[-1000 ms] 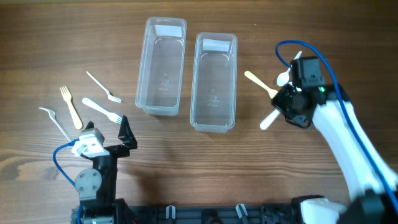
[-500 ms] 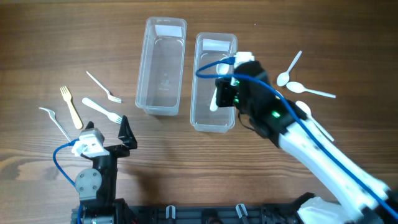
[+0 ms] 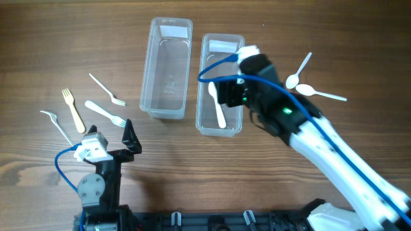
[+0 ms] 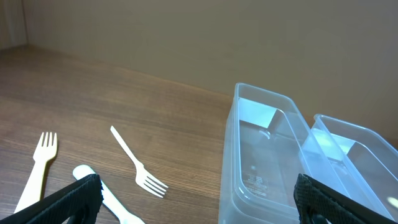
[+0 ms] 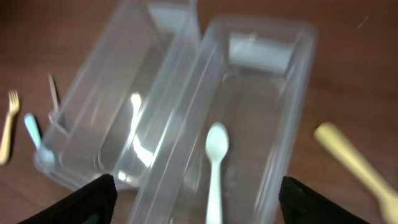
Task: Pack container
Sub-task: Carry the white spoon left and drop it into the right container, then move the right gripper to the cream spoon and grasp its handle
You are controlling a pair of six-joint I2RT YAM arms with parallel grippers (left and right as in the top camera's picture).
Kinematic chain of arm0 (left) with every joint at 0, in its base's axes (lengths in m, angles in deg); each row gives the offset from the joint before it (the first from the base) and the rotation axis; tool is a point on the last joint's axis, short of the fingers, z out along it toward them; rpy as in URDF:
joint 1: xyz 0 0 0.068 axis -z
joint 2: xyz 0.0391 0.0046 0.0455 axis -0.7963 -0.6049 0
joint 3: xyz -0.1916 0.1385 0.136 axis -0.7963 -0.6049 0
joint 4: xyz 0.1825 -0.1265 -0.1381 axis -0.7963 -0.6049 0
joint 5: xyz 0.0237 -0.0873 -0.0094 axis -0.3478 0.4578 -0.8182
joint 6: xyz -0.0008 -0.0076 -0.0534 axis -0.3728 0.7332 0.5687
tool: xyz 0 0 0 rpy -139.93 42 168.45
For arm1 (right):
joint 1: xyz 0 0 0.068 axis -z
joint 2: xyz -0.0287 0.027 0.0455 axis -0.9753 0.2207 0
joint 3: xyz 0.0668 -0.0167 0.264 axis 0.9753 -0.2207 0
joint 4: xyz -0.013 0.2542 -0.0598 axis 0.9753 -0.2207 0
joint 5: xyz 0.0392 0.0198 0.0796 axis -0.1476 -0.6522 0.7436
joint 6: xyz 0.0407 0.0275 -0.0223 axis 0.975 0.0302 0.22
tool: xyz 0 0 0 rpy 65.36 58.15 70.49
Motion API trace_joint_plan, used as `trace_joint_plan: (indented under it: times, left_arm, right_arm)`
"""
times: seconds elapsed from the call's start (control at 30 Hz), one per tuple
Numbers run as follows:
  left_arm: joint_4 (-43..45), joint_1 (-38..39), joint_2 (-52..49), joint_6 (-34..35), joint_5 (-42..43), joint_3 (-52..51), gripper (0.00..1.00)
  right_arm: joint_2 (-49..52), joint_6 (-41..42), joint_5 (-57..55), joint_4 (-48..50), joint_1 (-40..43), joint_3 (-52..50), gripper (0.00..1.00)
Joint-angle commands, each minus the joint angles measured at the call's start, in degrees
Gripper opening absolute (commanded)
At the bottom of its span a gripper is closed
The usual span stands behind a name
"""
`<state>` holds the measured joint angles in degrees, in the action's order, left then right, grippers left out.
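Two clear plastic containers stand side by side, the left one (image 3: pixel 150 77) (image 4: pixel 264 155) and the right one (image 3: pixel 201 96) (image 5: pixel 292 118). A white spoon (image 3: pixel 218 106) (image 5: pixel 215 168) lies loose inside the right container. My right gripper (image 3: pixel 232 93) (image 5: pixel 202 198) hovers over that container, open, with the spoon below its spread jaws. My left gripper (image 3: pixel 110 136) (image 4: pixel 198 198) is raised at the front left, open and holding nothing, facing the left container.
Several forks lie at the left: a yellow one (image 3: pixel 73 109) (image 4: pixel 37 168), a thin white one (image 3: pixel 106 89) (image 4: pixel 138 163), a broad white one (image 3: pixel 104 113) and a clear one (image 3: pixel 56 125). Two white spoons (image 3: pixel 299 70) (image 3: pixel 320 94) lie right of the containers. A yellow utensil (image 5: pixel 351 158) lies beside the right container.
My right arm swung from the table's right side to above the right container carrying the white spoon, then opened; the spoon now lies in the container. The left arm stayed still.
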<state>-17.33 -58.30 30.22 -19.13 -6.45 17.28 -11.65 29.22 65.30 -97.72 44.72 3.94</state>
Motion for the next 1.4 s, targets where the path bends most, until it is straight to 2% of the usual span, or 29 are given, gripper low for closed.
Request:
trace_joint_plan:
  times: [0.0, 0.1, 0.27, 0.4, 0.47, 0.6, 0.77, 1.13, 1.37]
  left_arm:
    - [0.11, 0.15, 0.42, -1.14, 0.07, -0.44, 1.0]
    - [0.11, 0.15, 0.42, -1.11, 0.07, -0.44, 1.0]
    - [0.11, 0.15, 0.42, -1.11, 0.07, -0.44, 1.0]
    - [0.11, 0.15, 0.42, -1.11, 0.07, -0.44, 1.0]
    - [0.11, 0.15, 0.42, -1.11, 0.07, -0.44, 1.0]
    - [0.11, 0.15, 0.42, -1.11, 0.07, -0.44, 1.0]
    - [0.11, 0.15, 0.42, -1.11, 0.07, -0.44, 1.0]
    - [0.11, 0.15, 0.42, -1.14, 0.07, -0.44, 1.0]
    - [0.11, 0.15, 0.42, -1.14, 0.07, -0.44, 1.0]
  right_arm:
    - [-7.69, -9.81, -14.67, -4.04, 0.35, 1.62, 0.97]
    - [-12.79, -22.86, -18.05, -8.76, 0.81, 1.62, 0.83]
    - [-12.94, -32.28, -16.28, -13.07, 6.45, 1.6, 0.84]
    - [-8.87, -40.24, -4.04, -13.51, 14.45, 1.6, 0.84]
    - [-5.73, -43.36, 1.49, -13.46, 18.01, 1.6, 0.88]
    - [1.66, -44.3, 3.02, -13.2, 22.29, 1.6, 0.9]
    - [10.99, -50.51, 3.04, -12.48, 23.3, 1.6, 0.88]
    - [26.08, -49.79, 7.56, -6.58, 24.17, 1.6, 0.85]
    - [30.56, -49.81, 8.2, -2.95, 25.14, 1.6, 0.84]
